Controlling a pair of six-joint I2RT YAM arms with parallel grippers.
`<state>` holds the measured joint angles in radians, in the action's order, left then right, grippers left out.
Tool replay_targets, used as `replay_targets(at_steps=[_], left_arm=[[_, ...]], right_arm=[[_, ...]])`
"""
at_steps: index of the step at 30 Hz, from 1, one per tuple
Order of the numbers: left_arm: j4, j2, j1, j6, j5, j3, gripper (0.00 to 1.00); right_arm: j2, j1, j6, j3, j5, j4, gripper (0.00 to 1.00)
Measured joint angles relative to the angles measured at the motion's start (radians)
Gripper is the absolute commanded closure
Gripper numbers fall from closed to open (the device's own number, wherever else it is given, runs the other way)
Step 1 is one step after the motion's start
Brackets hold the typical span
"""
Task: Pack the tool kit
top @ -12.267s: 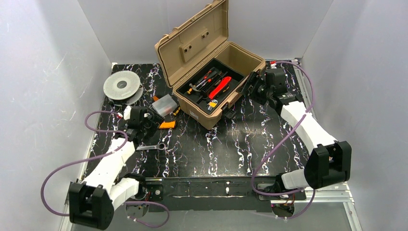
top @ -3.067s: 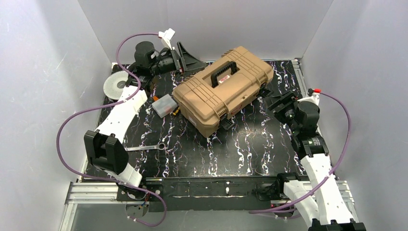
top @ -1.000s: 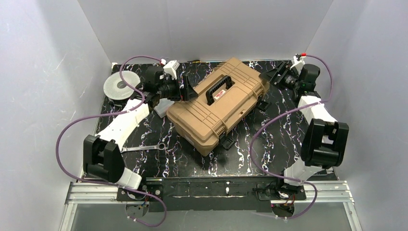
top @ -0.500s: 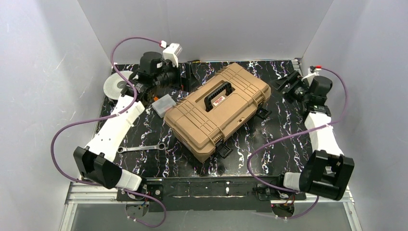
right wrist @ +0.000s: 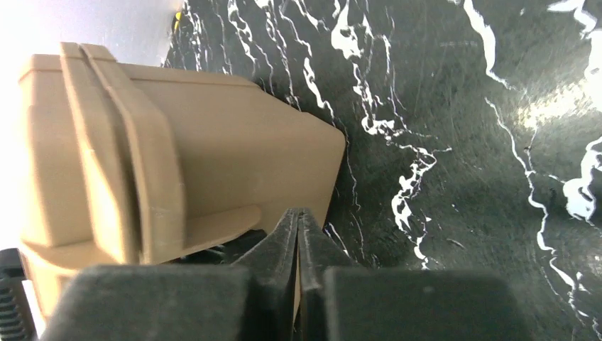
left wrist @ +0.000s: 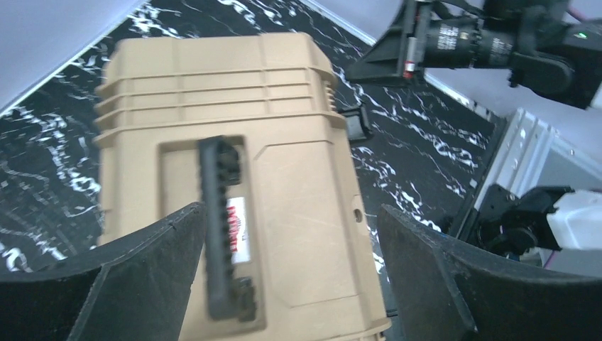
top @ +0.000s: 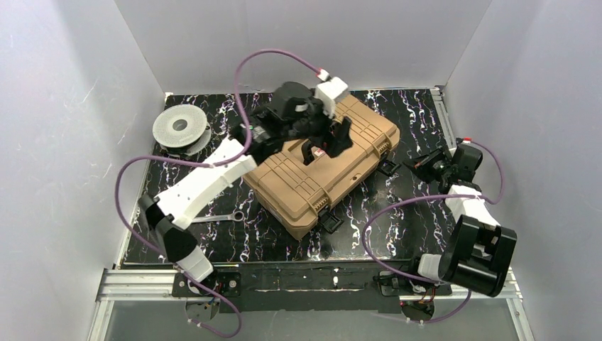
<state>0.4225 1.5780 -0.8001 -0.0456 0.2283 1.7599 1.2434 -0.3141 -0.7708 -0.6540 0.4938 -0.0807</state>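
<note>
The tool kit is a tan toolbox [top: 312,177] lying closed and diagonal in the middle of the table, lid up. A loose hand tool shows. My left gripper [top: 335,136] hovers over the lid, open. In the left wrist view its fingers [left wrist: 142,284] straddle the lid, and the black handle [left wrist: 219,234] stands up beside the left one, untouched. My right gripper [top: 421,165] is shut on nothing, low over the table just right of the box. In the right wrist view its closed tips [right wrist: 298,214] point at the box's end corner [right wrist: 234,149].
A grey round spool [top: 179,126] sits at the back left. A metal wrench [top: 220,217] lies on the table left of the box. Black latches hang loose at the box's front [top: 330,220] and right end [top: 387,168]. White walls enclose the black marbled table [top: 397,234].
My left arm swung from the left side of the table to above the toolbox lid. My right gripper went from open to shut and dropped nearer along the right side. The box stayed put.
</note>
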Motion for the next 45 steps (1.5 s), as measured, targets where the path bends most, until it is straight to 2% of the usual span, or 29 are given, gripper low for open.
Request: replay_targets(at_steps=[3, 8, 11, 16, 21, 25, 30, 34, 38, 40, 44, 45], left_arm=[[0.014, 0.080, -0.066, 0.025, -0.027, 0.053, 0.13], [0.051, 0.243, -0.141, 0.046, -0.056, 0.200, 0.13], [0.077, 0.341, -0.153, 0.040, -0.062, 0.307, 0.13], [0.093, 0.453, -0.151, 0.015, -0.061, 0.399, 0.13], [0.108, 0.533, -0.148, -0.015, -0.029, 0.444, 0.12], [0.108, 0.550, -0.140, -0.057, 0.029, 0.469, 0.12], [0.103, 0.566, -0.119, -0.130, 0.097, 0.474, 0.11], [0.095, 0.568, -0.098, -0.169, 0.142, 0.474, 0.11], [0.090, 0.570, -0.093, -0.176, 0.154, 0.473, 0.11], [0.089, 0.569, -0.093, -0.175, 0.154, 0.472, 0.11], [0.089, 0.569, -0.093, -0.171, 0.153, 0.472, 0.11], [0.090, 0.569, -0.093, -0.168, 0.152, 0.472, 0.11]], right_arm=[[0.073, -0.002, -0.011, 0.020, 0.046, -0.035, 0.99], [0.251, -0.006, -0.041, 0.019, 0.191, -0.190, 0.99], [0.401, -0.004, -0.104, 0.012, 0.301, -0.328, 0.99], [0.570, 0.033, -0.199, -0.045, 0.444, -0.468, 0.99], [0.618, 0.066, -0.301, -0.060, 0.541, -0.658, 0.99], [0.668, 0.065, -0.460, -0.050, 0.607, -0.916, 0.99], [0.733, 0.065, -0.651, -0.021, 0.619, -1.188, 0.99], [0.745, 0.067, -0.737, -0.003, 0.604, -1.307, 0.99], [0.740, 0.068, -0.764, 0.026, 0.571, -1.340, 0.99], [0.717, 0.068, -0.741, 0.044, 0.548, -1.299, 0.99], [0.602, 0.068, -0.571, 0.055, 0.502, -1.048, 0.99], [0.564, 0.068, -0.494, 0.049, 0.483, -0.939, 0.99]])
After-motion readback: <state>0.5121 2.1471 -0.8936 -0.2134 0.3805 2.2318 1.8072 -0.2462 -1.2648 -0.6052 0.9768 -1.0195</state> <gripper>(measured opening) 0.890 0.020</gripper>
